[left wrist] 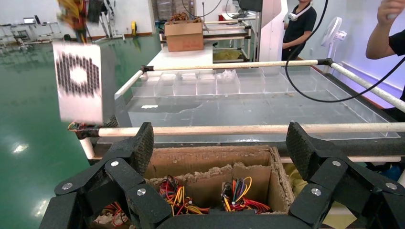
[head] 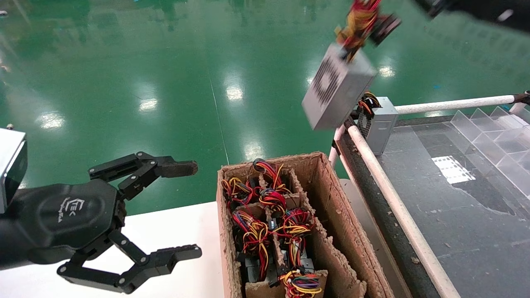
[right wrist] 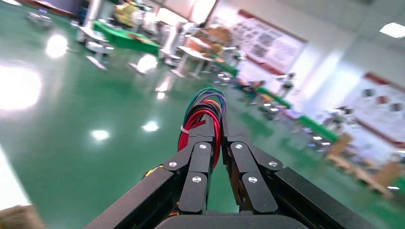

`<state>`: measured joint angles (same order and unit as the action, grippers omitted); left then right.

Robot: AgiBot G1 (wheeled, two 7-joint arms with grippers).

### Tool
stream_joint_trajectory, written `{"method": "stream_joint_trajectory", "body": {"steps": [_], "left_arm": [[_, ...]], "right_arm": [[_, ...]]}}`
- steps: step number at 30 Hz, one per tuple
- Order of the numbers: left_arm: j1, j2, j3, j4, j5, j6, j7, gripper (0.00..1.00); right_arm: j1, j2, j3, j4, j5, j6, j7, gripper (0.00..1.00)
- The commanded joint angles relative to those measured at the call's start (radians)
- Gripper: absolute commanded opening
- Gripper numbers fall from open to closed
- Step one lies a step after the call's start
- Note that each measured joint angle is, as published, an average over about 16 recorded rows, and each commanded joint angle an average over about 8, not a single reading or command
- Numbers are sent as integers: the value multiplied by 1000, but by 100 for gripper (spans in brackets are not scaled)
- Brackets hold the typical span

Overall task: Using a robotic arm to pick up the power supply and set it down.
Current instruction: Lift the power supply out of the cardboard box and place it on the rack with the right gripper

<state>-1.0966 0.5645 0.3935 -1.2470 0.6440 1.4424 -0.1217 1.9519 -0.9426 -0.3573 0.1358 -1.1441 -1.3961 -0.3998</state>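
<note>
past the cardboard box (head: 331, 194), right gripper (right wrist: 218, 125) clamped on the wire bundle (right wrist: 203, 112) only; power supply (head: 337, 89) dangles tilted. risk: wires slip, unit swings or drops. left gripper (head: 182, 209) agape beside box.

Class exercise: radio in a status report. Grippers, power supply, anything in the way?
Right gripper shut on the wire bundle, power supply hanging in the air. Left gripper open, idle beside the cardboard box. Rail and second unit just below.

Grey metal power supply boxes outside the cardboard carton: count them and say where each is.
2. One grey metal power supply box hangs by its wire bundle from the right gripper; another sits at the black conveyor's corner. Others may be hidden.
</note>
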Motion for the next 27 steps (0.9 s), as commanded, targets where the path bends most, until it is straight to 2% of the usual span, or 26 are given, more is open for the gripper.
{"method": "stream_joint_trajectory", "body": {"steps": [1, 9, 17, 27], "left_arm": [[0, 0, 0, 0, 0, 0, 0, 100], [0, 0, 0, 0, 0, 0, 0, 100], [0, 0, 0, 0, 0, 0, 0, 100], [0, 0, 0, 0, 0, 0, 0, 100]], "right_arm": [[21, 18, 5, 8, 5, 9, -3, 0], [73, 85, 0, -35, -19, 123, -48, 0], [64, 139, -15, -103, -47, 234, -101, 0], [1, 118, -33, -173, -74, 450, -115, 0]]}}
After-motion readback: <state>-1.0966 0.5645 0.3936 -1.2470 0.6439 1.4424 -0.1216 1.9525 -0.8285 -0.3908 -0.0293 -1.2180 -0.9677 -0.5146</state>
